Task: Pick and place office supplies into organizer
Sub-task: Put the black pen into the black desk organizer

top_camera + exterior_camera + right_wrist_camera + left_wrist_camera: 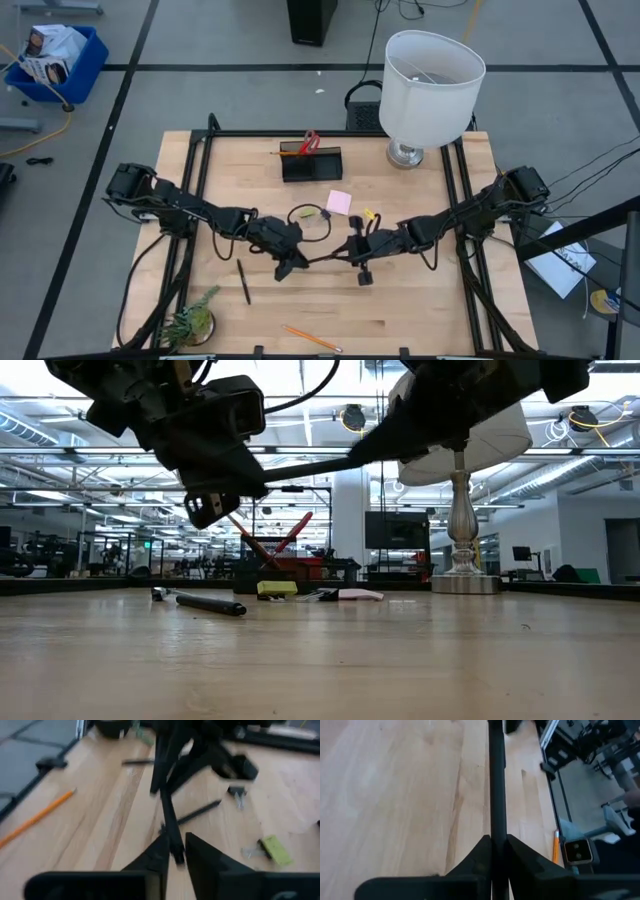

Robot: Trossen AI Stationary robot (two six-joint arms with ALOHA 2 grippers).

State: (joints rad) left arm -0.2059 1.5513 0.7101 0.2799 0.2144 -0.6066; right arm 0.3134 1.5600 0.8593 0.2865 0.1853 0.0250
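**While both arms meet mid-worktop, one black pen spans the two end effectors**

Seen from above, the left end effector (297, 263) and the right end effector (352, 252) face each other near the middle of the wooden worktop (420, 300), with a black pen (325, 256) bridging them. The organizer (311, 163) stands toward the far edge, holding red-handled scissors (310, 141) and an orange pencil (290, 153). A pink sticky-note pad (338, 202) and a yellow-green binder clip lie between the organizer and the arms. A second black pen (243, 281) lies near the left arm, and a second orange pencil (310, 338) lies by the near edge, beside a small green plant (192, 320). A white-shaded lamp (430, 85) stands at the far right corner. A blue bin (55, 55) sits on the floor; the print on the bags in it is too small to read.

From worktop height, the bridging pen hangs in the air, well clear of the wood, while the second pen, binder clip and pad lie flat before the organizer.

Through the left wrist camera, the left fingers (475, 860) are pressed together, clamped on the pen, which runs straight away from them.

Through the right wrist camera, the right fingers (197, 850) stand slightly apart with the pen's other end between them, and a gap shows on one side. Tiny black clips (237, 795) lie beyond on the wood.
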